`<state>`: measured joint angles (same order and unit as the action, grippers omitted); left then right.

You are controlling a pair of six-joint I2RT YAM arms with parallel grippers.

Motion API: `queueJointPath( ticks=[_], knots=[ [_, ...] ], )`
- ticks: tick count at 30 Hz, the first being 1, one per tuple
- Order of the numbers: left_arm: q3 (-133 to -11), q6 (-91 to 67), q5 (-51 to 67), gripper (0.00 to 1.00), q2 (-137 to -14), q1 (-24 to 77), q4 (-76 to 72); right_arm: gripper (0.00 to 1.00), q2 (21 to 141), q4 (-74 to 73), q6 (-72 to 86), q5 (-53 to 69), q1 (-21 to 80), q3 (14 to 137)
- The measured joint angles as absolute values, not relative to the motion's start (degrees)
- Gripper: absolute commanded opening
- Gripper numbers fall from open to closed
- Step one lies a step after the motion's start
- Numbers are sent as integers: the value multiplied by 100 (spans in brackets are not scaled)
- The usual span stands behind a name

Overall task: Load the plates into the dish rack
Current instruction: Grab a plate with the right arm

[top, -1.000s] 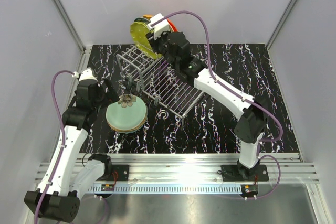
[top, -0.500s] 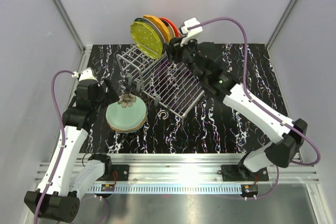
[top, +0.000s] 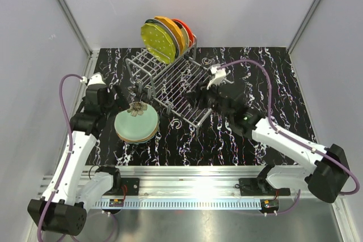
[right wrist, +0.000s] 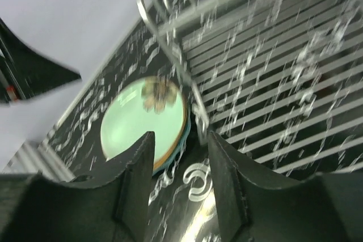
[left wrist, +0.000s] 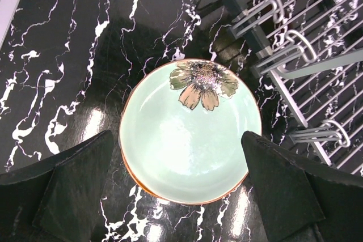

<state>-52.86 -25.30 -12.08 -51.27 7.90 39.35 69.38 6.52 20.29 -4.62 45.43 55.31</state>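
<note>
Ahead of the left gripper (left wrist: 177, 140): the plate stack (left wrist: 190, 157), floral pale-green one on top, flat on the black marbled table (left wrist: 68, 38). Jaws spread wide, nothing in them. Its two fingers frame the stack's left and right edges in the wrist view; it hovers, no contact that I can see. The flower print sits at the plate's upper edge, the side facing the dish rack (top: 181, 92).

Right gripper (right wrist: 181, 140): jaws part-way apart, narrow gap, empty. It hangs over the lower-right end of the rack's flat grid. From there the stack is down-left in its wrist view, past the rack's corner. That picture is blurred; orange and teal rims show under the top plate, count unclear.

Rack runs diagonally, upper centre to lower right of the overhead frame. At upper centre the racked plates (top: 164, 37) stand on edge in the raised slotted end: dotted yellow-green in front, orange and red behind.

Judgement: left arm is clearly nearer, so the next pick looks like its job. Round plates, no long axis to align. What matters: the stack lies flat, the slots want a plate on edge, and the rack sits just right of the stack.
</note>
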Motion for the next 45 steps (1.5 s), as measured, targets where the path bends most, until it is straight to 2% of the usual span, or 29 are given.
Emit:
queueJointPath(
  ticks=[5, 10, 15, 32, 45],
  knots=[
    [-5286, -2532, -1192, 99, -5251, 744, 3938, 47, 7166, 729, 2644, -222, 4670, 4989],
    [-5286, -2532, -1197, 99, -5251, 716, 3938, 41, 7588, 985, 2967, -198, 5133, 4967],
    [-5286, -2532, -1199, 99, -5258, 696, 3935, 39, 8128, 1133, 3164, -244, 5522, 5022],
    [-5286, -2534, -1197, 99, -5166, 622, 3935, 40, 10232, 945, 3420, -969, 6020, 6427],
    [-5286, -2534, -1179, 99, -4936, 622, 3933, 44, 11063, 292, 3634, -1704, 6114, 7225]
  ],
)
